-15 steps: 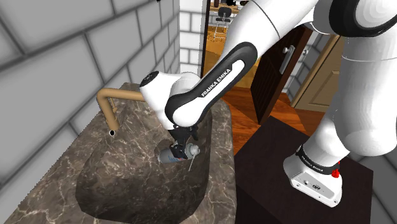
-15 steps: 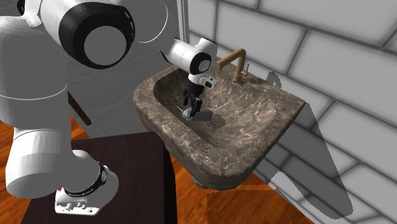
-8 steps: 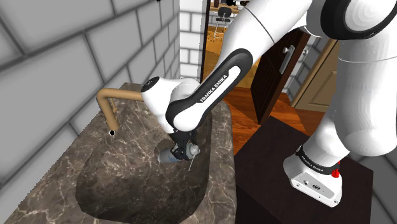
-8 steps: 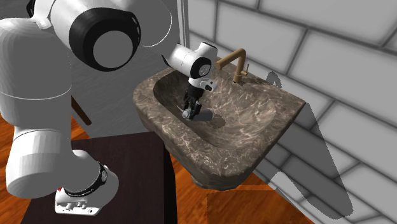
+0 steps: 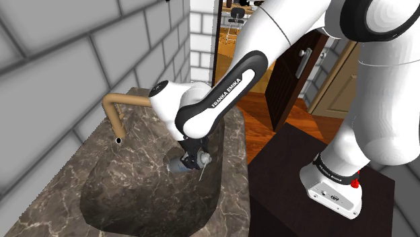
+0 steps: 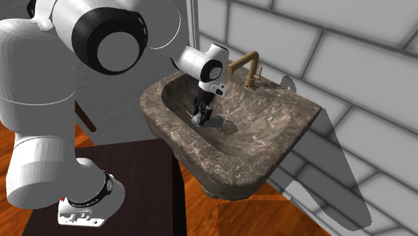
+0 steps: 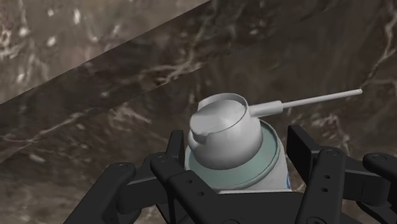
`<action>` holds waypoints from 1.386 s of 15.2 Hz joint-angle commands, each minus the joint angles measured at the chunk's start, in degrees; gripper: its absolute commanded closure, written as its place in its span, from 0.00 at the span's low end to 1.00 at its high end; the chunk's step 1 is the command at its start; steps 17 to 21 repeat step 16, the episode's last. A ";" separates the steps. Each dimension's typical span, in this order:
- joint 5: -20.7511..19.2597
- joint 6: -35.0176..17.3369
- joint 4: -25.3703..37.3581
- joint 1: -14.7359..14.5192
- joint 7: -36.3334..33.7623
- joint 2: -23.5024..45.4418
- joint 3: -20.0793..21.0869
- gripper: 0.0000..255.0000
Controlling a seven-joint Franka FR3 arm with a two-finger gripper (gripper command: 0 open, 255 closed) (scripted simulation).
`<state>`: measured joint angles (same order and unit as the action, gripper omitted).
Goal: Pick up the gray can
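Now, end effector: narrowed around the can, one black finger against its side and the other close on the opposite side; it appears clamped.
Can: gray, with a pale cap and a thin straw nozzle; it sits low in the sink's basin, in the shoulder view directly under the wrist.
Key relation: the can lies between the fingers rather than off to any side, so the coming move is judged to be a straight lift.
Long axis: slanted, cap end toward the shoulder view's right, with the fingers crossing the body below the cap.
Arm: the only arm, bent down steeply into the basin.
Sink: dark marbled stone, with a brown faucet at its back edge.
Change: compared with a second ago the elbow has shifted slightly; since half a second ago, arm and can look unmoved.
Progress: grasp likely made, can not yet raised.
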<state>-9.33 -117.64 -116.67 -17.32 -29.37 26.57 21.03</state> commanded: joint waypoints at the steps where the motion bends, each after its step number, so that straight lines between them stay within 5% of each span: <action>1: 0.36 0.75 -0.03 0.17 0.24 -0.86 0.21 1.00; 14: 3.32 8.66 1.23 1.25 2.05 -8.01 1.64 1.00; 21: 3.35 8.75 1.26 1.26 2.07 -8.09 1.65 1.00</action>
